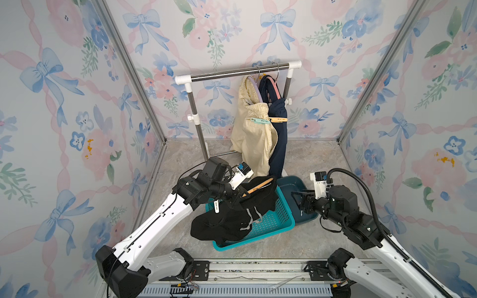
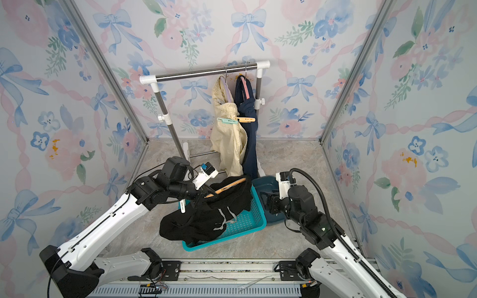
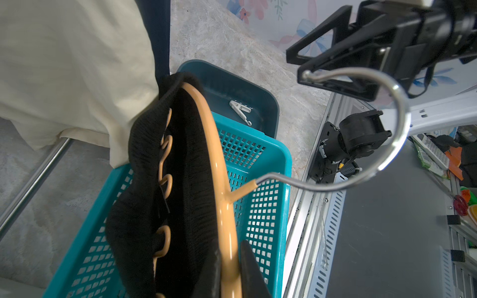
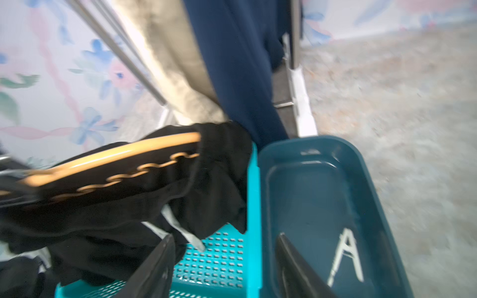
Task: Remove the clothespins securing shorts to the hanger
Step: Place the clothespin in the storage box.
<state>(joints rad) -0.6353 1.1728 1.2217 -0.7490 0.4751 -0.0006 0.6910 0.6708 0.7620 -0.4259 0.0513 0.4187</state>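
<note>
One white clothespin (image 3: 240, 112) in tray (image 3: 273, 113) | left hand (image 1: 238, 198) grips hanger (image 3: 218, 160)

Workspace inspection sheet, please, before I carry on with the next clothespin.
Surface: grey marbled tabletop.
Job's things: black shorts on orange hanger over teal basket, white clothespin hanging beside them; second white clothespin in dark blue bin; cream shorts and navy shorts on rack, mint clothespin and orange clothespin attached.
Clutter: nothing seen.
Grippers: left gripper shut on orange hanger; right gripper open, empty, above bin.
Cables: black conduit along right arm; loose wires at front rail.
Surroundings: floral walls.
</note>
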